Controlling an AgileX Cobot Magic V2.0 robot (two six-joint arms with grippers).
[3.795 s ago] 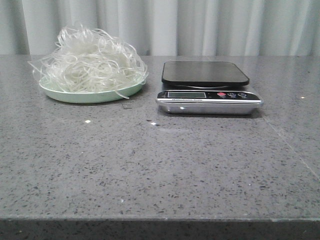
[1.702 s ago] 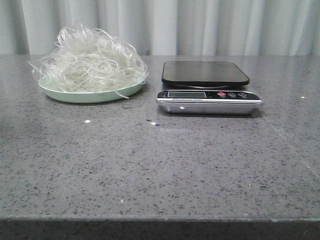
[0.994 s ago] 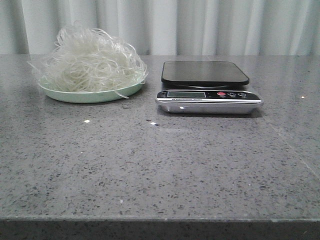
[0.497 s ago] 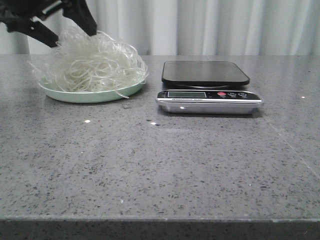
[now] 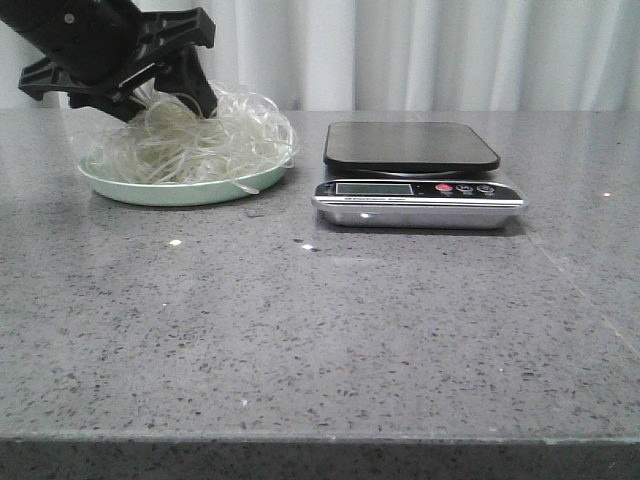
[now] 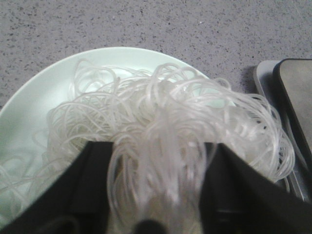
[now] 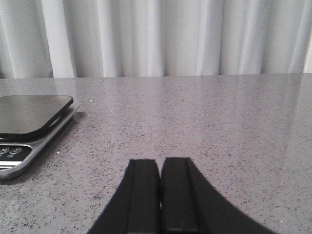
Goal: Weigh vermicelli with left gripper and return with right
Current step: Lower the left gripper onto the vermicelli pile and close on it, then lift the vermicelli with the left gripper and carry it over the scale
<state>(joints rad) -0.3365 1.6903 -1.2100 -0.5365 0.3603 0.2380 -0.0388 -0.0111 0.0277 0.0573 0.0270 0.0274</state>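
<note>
The vermicelli [image 5: 190,140] is a fluffy mound of whitish glassy strands on a pale-green plate [image 5: 180,190] at the back left. My left gripper [image 5: 160,105] is a black claw pushed down into the top of the mound, jaws open with strands between them. In the left wrist view the vermicelli [image 6: 165,126] fills the gap between the black fingers [image 6: 92,185] over the plate [image 6: 39,107]. My right gripper [image 7: 159,165] is shut and empty above the table, out of the front view.
A kitchen scale [image 5: 415,175] with a black platter and silver base stands right of the plate; it also shows in the right wrist view [image 7: 29,117]. A white curtain hangs behind the grey speckled table [image 5: 320,330].
My left gripper has come in from the upper left and dropped into the top of the vermicelli, pressing the mound down. The scale and plate have not moved.
</note>
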